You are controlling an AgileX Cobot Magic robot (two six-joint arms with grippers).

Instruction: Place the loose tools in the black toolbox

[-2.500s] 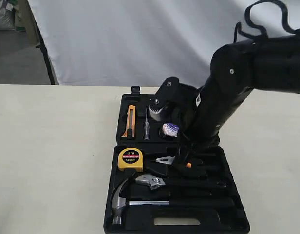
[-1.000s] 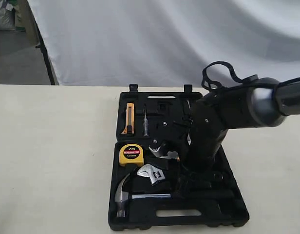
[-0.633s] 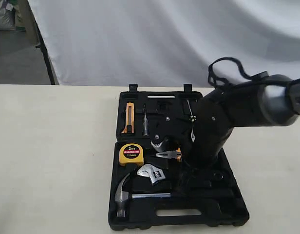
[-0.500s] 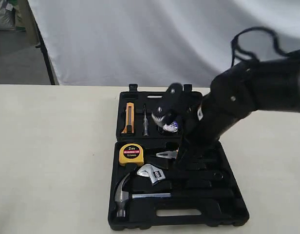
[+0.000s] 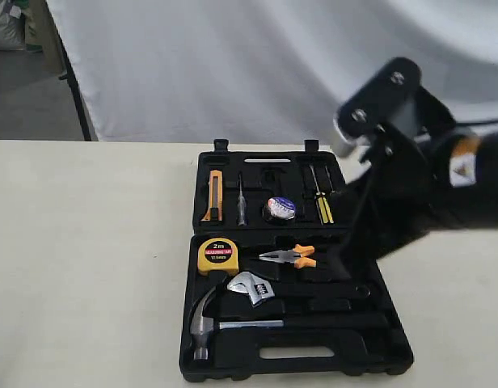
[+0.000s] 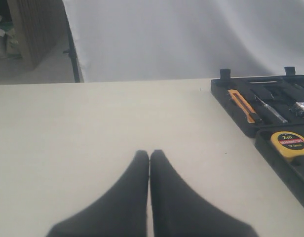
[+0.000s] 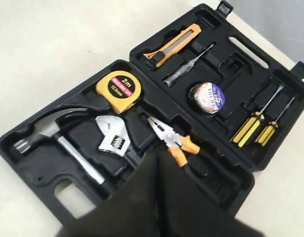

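Note:
The black toolbox lies open on the table. In its near half the claw hammer and the adjustable wrench sit in their recesses. The small tape roll rests in a round recess of the far half. In the right wrist view my right gripper is shut and empty, held above the case near the wrench, with the hammer and tape roll in sight. My left gripper is shut and empty over bare table, left of the toolbox.
The case also holds a yellow tape measure, orange-handled pliers, an orange utility knife and yellow screwdrivers. My right arm looms over the case's right side. A white backdrop hangs behind the table.
My right arm has risen and drawn back to the right, uncovering the tape roll, pliers and screwdrivers. The hammer and wrench lie where they were.

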